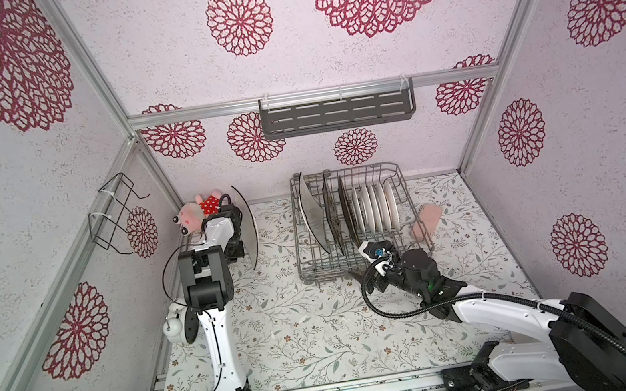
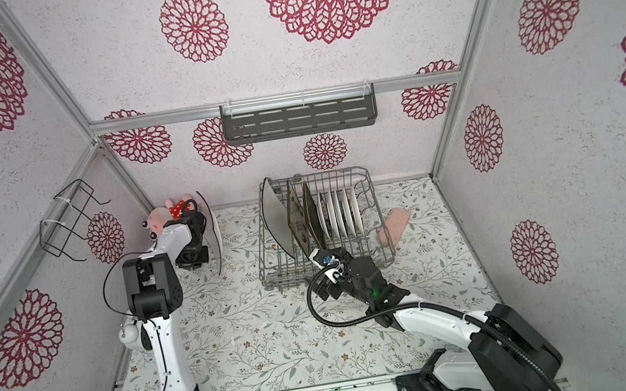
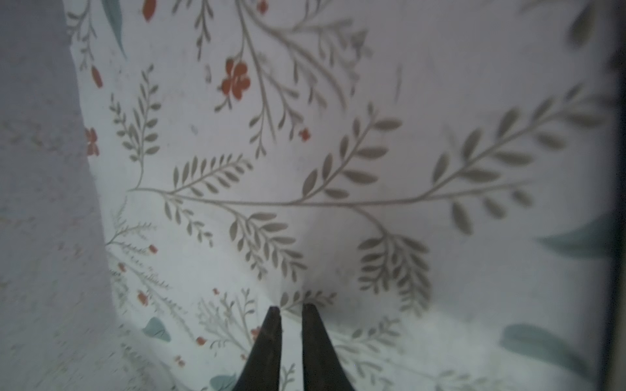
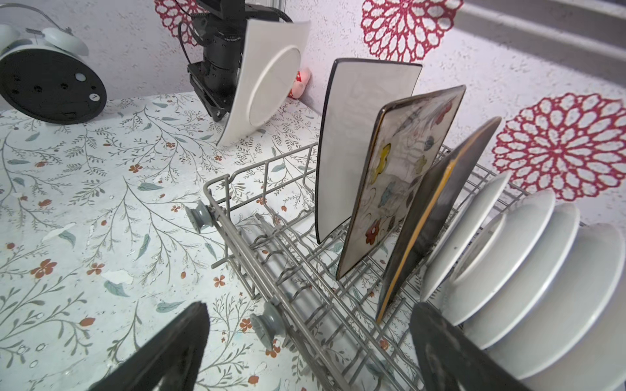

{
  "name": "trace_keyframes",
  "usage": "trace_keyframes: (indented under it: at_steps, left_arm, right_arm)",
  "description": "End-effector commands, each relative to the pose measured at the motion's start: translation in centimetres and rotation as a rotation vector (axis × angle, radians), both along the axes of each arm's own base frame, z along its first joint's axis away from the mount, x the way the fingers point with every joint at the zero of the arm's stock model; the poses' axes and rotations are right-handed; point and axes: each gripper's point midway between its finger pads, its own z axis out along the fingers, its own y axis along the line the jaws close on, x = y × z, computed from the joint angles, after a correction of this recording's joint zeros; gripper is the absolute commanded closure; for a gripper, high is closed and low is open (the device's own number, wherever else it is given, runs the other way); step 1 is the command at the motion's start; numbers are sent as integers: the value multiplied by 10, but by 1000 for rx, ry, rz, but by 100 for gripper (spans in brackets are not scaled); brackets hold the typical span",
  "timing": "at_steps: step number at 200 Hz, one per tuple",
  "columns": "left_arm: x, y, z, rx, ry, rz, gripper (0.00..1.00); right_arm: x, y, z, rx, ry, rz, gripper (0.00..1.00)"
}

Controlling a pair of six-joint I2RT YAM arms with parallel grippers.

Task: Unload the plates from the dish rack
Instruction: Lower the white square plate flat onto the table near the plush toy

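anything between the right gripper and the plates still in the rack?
Nothing visible apart from the rack itself. In the right wrist view its near rail runs between the fingers of the open right gripper. The brown plate and the round white plates stand just beyond, above the wires.

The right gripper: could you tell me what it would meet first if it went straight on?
Most likely the rack's near rail, lying between the right gripper's open fingers; past it, the dark plate. Depth is unclear.
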Motion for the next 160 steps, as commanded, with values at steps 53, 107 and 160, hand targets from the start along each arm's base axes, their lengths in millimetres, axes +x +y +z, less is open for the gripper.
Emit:
trace_keyframes:
  at_steps: [53, 107, 160]
  left_arm:
    - [-54, -1, -38, -1, 252, -30, 84]
    - [-47, -2, -35, -15, 221, -32, 84]
    - [-39, -9, -25, -50, 150, -25, 82]
  right_arm:
    - [5, 2, 16, 4, -73, -9, 1]
    - [6, 2, 21, -4, -80, -11, 1]
    - [5, 1, 21, -30, -92, -3, 1]
